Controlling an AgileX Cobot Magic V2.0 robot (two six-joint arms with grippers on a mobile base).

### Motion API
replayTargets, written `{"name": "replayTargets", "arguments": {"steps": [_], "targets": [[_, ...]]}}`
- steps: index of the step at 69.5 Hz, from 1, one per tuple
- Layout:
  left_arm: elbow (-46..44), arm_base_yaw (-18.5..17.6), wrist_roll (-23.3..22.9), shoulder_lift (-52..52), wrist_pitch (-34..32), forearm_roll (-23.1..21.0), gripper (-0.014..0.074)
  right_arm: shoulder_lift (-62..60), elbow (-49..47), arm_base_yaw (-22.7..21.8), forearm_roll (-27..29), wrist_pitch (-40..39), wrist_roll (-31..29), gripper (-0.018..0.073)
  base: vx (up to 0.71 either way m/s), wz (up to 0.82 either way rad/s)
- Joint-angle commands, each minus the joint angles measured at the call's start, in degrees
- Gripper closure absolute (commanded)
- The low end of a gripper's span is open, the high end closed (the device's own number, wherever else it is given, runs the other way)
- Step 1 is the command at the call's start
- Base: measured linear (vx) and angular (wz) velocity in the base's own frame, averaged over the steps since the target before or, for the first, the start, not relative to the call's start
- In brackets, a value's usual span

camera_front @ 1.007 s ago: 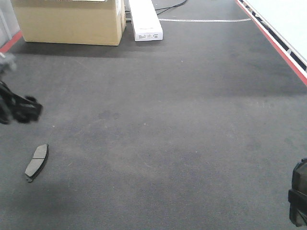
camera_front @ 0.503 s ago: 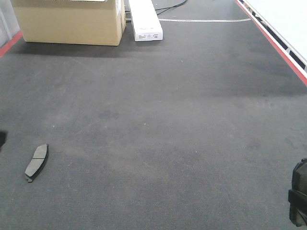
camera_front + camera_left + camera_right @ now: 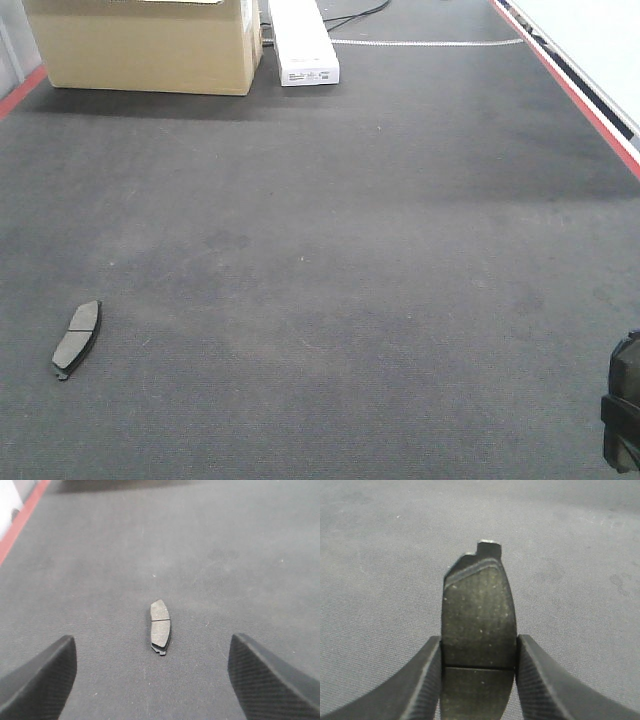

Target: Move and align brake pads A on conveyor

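Conveyor [image 3: 400,250] broad, pad [image 3: 77,338] seemingly near left edge

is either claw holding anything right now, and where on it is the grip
The right claw clamps a brake pad by its two long edges, around the middle groove. The left claw is open and holds nothing.

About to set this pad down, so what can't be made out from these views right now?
Front view: the right end effector is cut off by the right edge; its held pad can only partly be seen there.
Front view: the left end effector, open in its wrist view, is out of frame.
Right wrist view: the held pad's lower end runs off the bottom edge, and it hides the conveyor beneath.
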Motion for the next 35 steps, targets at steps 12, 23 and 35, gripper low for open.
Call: {"name": "replayTargets", "arguments": {"steps": [12, 23, 35], "targets": [[-1.35, -0.01, 0.12, -1.59, -0.36, -0.29, 0.0021, 0.49, -1.83, -0.22, -0.55, -5.23, -0.29, 0.0566, 0.00, 0.00], [-1.35, -0.01, 0.11, -1.59, -0.30, -0.35, 0.0021, 0.49, -1.83, -0.22, -0.55, -5.23, -0.29, 0.0566, 0.00, 0.00], [-1.35, -0.01, 0.11, -1.59, -0.30, -0.35, 0.0021, 0.49, -1.83, -0.22, -0.55, -5.23, -0.29, 0.0566, 0.00, 0.00]]}}
